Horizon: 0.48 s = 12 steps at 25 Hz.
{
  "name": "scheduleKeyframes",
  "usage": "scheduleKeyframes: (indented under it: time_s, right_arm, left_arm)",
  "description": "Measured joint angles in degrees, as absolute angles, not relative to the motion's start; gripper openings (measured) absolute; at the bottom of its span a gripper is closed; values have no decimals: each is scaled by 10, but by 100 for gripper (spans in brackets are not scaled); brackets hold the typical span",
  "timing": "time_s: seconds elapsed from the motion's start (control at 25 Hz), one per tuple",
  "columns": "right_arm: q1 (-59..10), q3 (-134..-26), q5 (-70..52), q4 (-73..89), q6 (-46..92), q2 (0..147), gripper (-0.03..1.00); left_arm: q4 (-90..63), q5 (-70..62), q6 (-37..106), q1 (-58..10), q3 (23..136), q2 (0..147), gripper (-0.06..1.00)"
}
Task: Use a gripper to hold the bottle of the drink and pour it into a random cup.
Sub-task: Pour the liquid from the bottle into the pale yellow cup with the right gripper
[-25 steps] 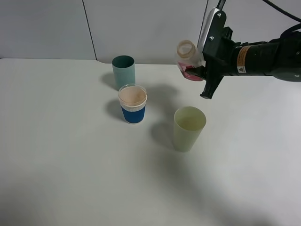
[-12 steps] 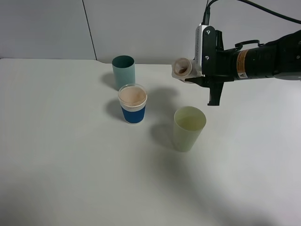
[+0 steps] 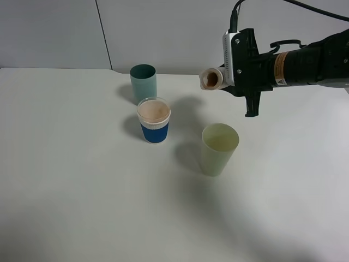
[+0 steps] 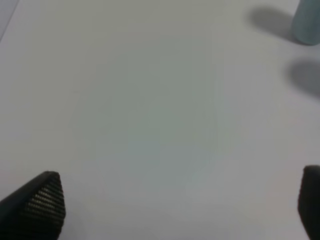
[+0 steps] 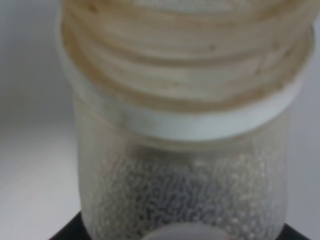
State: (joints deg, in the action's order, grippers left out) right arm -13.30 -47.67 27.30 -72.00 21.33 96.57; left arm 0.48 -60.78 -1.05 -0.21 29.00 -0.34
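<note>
My right gripper (image 3: 229,81) is shut on the bottle (image 3: 211,79), holding it on its side in the air with the open mouth facing left. Brown drink (image 3: 209,81) shows inside the mouth. The bottle hangs above and a little behind the pale yellow-green cup (image 3: 219,150), which stands upright on the table. The right wrist view is filled by the bottle (image 5: 182,125), with brown traces on its threaded neck. In the left wrist view my left gripper (image 4: 175,215) is open over bare table, with only its fingertips (image 4: 40,202) showing.
A teal cup (image 3: 143,83) stands at the back and also shows in the left wrist view (image 4: 307,22). In front of it is a clear cup with a blue sleeve (image 3: 154,122), holding brown liquid. The white table (image 3: 82,191) meets a grey wall behind.
The right gripper has rolled the bottle from mouth-up to lying sideways, mouth toward the left, and shifted slightly. The cups have not moved.
</note>
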Motion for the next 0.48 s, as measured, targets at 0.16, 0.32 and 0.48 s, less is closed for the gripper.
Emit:
scheduleKeyframes:
  time_s: [0.16,0.32,0.48]
  right_arm:
    - [-133,-477,273,-709,249,966,35]
    - [-133,-478,273,-705,274,966,35]
    - [-133,-482,277,-727,283,966,35]
  left_arm:
    - [5,-608,-10,-2,290,-3,93]
    - [5,-608,-10,-2,290,-3,93]
    - [5,-608,-10,-2,290,-3,93]
